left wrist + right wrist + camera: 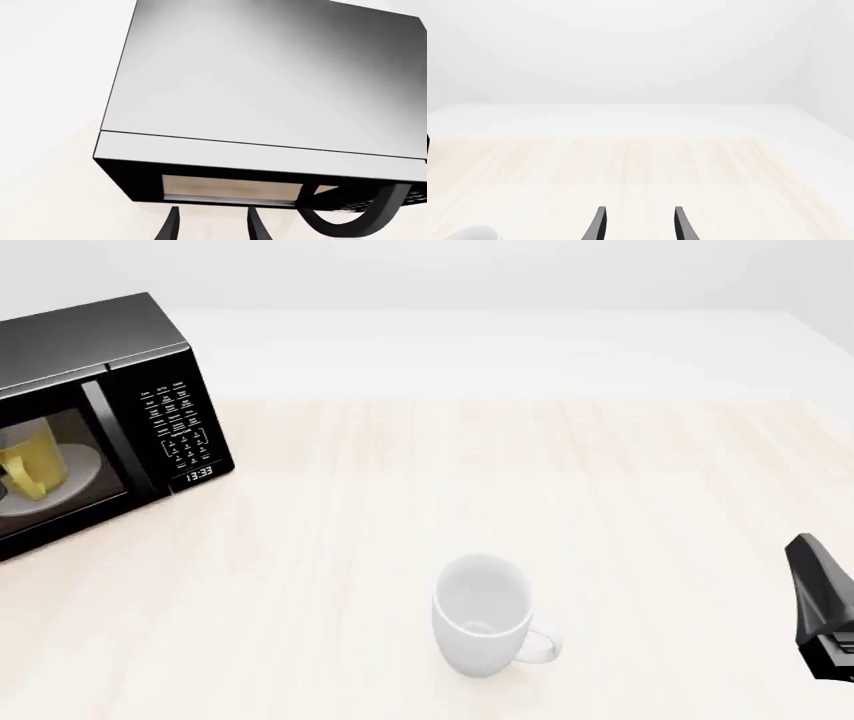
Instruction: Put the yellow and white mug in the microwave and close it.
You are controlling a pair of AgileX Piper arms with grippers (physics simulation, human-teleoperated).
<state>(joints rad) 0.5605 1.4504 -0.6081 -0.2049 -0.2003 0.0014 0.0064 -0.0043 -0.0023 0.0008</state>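
Observation:
The black microwave [94,345] stands at the table's far left, its keypad panel and clock facing forward. Its glass-windowed door looks shut. Through the glass I see the yellow and white mug [30,466] standing on the white turntable plate [83,476]. In the left wrist view the microwave [267,75] fills the picture, with the door window and curved handle [373,215] close by. My left gripper [213,227] is open and empty just in front of the door; it is out of the front view. My right gripper [639,227] is open and empty over bare table.
A larger all-white mug [483,615] stands upright at the table's front middle; its rim shows in the right wrist view [470,233]. Part of my right arm [821,605] shows at the front right edge. The light wooden table [601,490] runs back to a white wall.

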